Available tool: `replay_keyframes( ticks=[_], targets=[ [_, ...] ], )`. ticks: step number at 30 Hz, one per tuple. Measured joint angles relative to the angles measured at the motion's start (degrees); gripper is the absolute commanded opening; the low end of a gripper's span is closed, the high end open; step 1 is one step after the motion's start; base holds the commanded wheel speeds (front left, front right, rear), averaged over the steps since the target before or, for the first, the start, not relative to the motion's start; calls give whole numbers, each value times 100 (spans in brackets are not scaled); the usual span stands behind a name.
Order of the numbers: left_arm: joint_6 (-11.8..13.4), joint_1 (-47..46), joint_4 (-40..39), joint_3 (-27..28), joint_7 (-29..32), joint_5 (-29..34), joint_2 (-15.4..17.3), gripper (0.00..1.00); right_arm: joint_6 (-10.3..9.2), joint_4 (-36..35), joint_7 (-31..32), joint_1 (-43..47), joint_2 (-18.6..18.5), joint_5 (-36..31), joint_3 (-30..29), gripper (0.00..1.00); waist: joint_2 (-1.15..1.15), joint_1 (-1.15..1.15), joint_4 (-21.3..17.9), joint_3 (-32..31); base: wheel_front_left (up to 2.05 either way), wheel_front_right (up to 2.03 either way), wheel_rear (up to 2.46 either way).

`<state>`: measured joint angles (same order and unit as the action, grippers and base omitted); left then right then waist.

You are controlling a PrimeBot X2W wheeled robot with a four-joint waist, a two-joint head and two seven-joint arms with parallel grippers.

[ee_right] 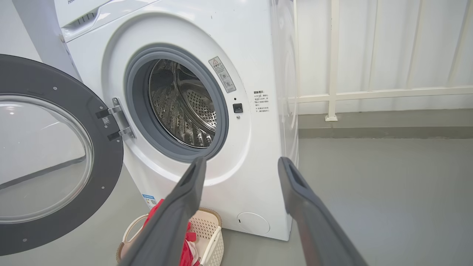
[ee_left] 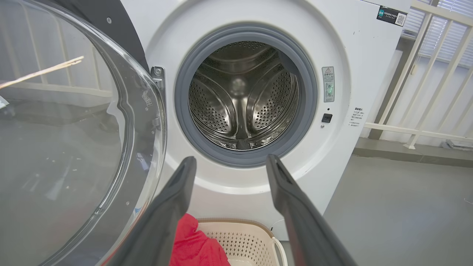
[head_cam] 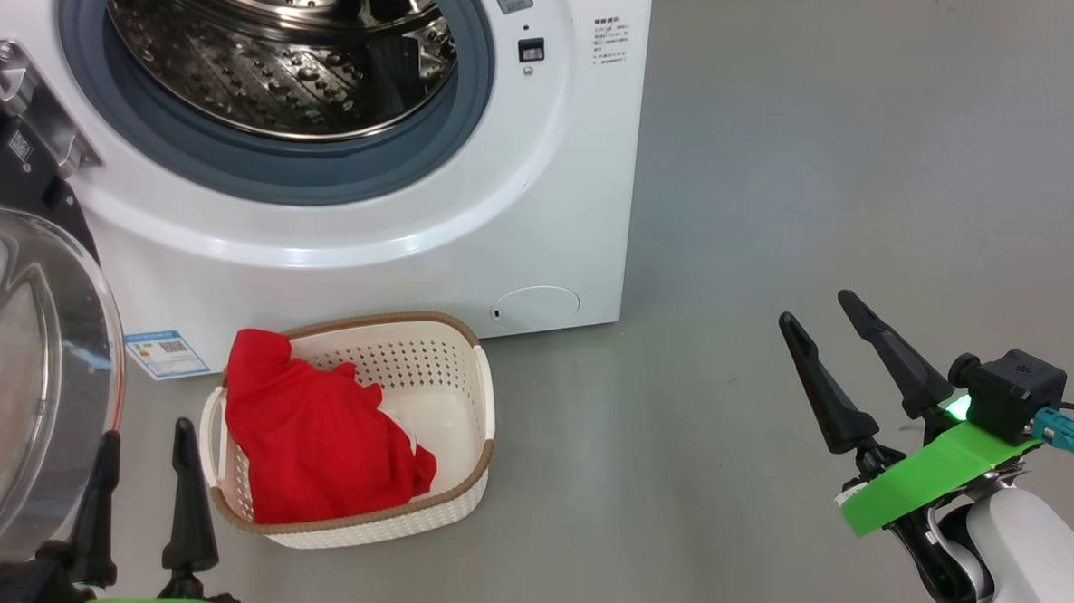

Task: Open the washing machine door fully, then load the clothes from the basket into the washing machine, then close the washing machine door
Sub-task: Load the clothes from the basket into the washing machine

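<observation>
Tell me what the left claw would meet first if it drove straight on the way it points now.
Probably the front of the washing machine, at the lower edge of its grey gasket. The open left claw would pass over the basket and beside the door. Depth is unclear.

Grey floor (head_cam: 813, 190) under the washing machine (head_cam: 544, 247) and the basket (head_cam: 402, 525)
</observation>
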<state>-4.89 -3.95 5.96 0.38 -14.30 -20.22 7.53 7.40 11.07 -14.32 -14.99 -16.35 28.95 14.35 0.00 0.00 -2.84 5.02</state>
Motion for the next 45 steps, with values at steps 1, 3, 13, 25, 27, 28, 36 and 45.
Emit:
replay_keyframes(
  ticks=[1, 3, 13, 25, 27, 28, 36, 45],
  targets=[
    [-1, 13, 7, 3, 0, 0, -2, 100, 0, 0, 0, 0, 0, 0, 1, 100, 0, 0, 1, -3, 0, 0, 0],
    [-31, 16, 8, 14, 0, 2, -10, 100, 0, 0, 0, 0, -1, 0, 3, 100, 0, 0, 4, -6, 0, 0, 0],
    [-41, 15, 91, 25, 0, 127, -34, 100, 0, 1, 0, 1, -15, 1, 15, 100, 0, 0, 33, -34, 0, 0, 0],
    [-42, 15, 94, 33, 0, 134, -34, 100, 0, 3, 0, 2, -16, 1, 35, 100, 0, 0, 44, -10, 75, -75, 0],
    [-42, 15, 94, 40, 0, 134, -34, 100, 0, 2, 0, 2, -15, 1, 34, 100, 0, 0, 45, 8, 128, -128, 0],
    [-42, 15, 94, 43, 0, 134, -34, 100, 0, 2, 0, 2, -15, 1, 33, 100, 0, 0, 46, 17, 130, -130, 0],
    [-43, 13, 96, 85, 0, 134, -34, 100, 0, 0, 0, 2, -10, 1, 15, 100, 0, 0, 61, 51, 128, -128, 0],
    [-43, 5, 129, 102, 0, 142, -36, 100, 0, -2, 0, 2, -7, 1, 11, 100, 0, 0, 88, 49, 105, -105, 0]
  ],
)
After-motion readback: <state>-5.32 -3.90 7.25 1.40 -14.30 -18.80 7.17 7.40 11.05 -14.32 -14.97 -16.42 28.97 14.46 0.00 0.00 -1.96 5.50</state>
